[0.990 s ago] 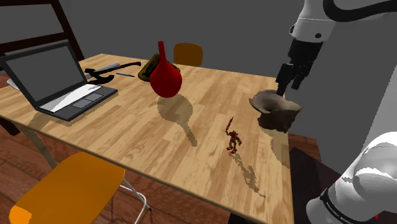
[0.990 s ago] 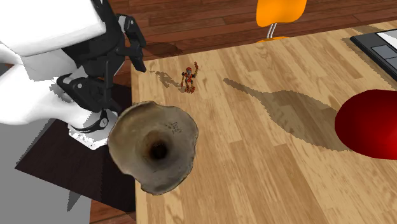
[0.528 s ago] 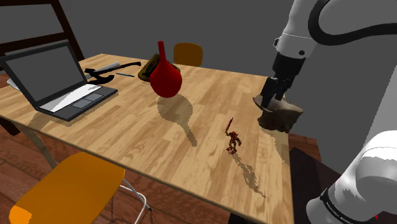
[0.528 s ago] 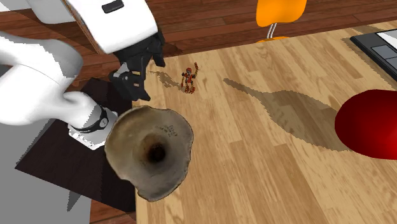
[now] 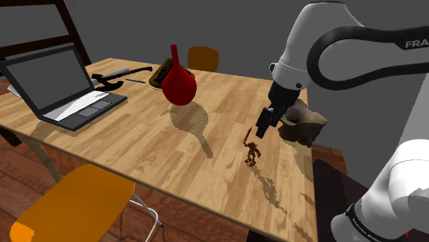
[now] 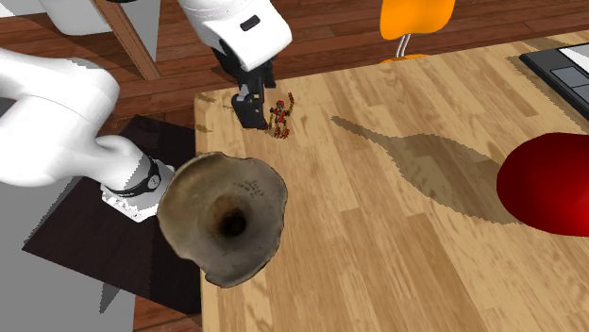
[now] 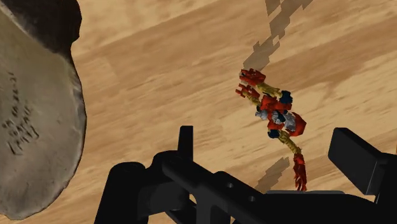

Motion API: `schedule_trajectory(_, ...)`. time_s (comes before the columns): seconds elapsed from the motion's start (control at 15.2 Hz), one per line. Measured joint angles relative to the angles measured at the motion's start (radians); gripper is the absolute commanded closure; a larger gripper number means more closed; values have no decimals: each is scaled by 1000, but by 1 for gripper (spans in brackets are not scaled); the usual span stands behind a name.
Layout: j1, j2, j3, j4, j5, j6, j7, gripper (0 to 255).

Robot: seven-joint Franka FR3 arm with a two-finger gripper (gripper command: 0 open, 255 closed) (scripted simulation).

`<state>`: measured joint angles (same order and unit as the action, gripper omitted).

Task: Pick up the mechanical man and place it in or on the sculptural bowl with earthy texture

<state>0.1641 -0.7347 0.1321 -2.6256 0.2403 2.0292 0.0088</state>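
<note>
The mechanical man (image 5: pixel 251 151) is a small red and orange figure standing on the wooden table (image 5: pixel 137 137), near the edge by my stand. My black gripper (image 5: pixel 265 127) hangs open just above it, on the bowl's side. In the wrist view the figure (image 7: pixel 277 114) lies ahead of my gripper (image 7: pixel 267 153), between the lines of the two spread fingers and untouched. In the second exterior view my gripper (image 6: pixel 250 108) sits right beside the figure (image 6: pixel 280 115). The rough, brownish-grey sculptural bowl (image 5: pixel 306 127) (image 6: pixel 227 226) (image 7: pixel 32 108) stands at the table corner, close behind the arm.
A red vase (image 5: pixel 180 84) (image 6: pixel 552 184) stands mid-table. An open laptop (image 5: pixel 58 82), a dark axe-like tool (image 5: pixel 117 75) and a small object behind the vase occupy the far end. An orange chair (image 5: pixel 75 203) (image 6: pixel 415 17) stands at the table's long edge, and a second one (image 5: pixel 203 58) at the far side.
My gripper has come away from above the bowl and dropped down toward the figure. The bowl has turned slightly. The figure has not moved.
</note>
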Motion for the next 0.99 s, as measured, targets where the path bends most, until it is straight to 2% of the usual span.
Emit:
schedule_trajectory(0.2,36,44,34,-19,35,93,-5,0)
schedule_trajectory(0.59,52,99,59,-67,60,205,-9,0)
schedule_trajectory(0.99,55,114,64,-77,66,231,-10,0)
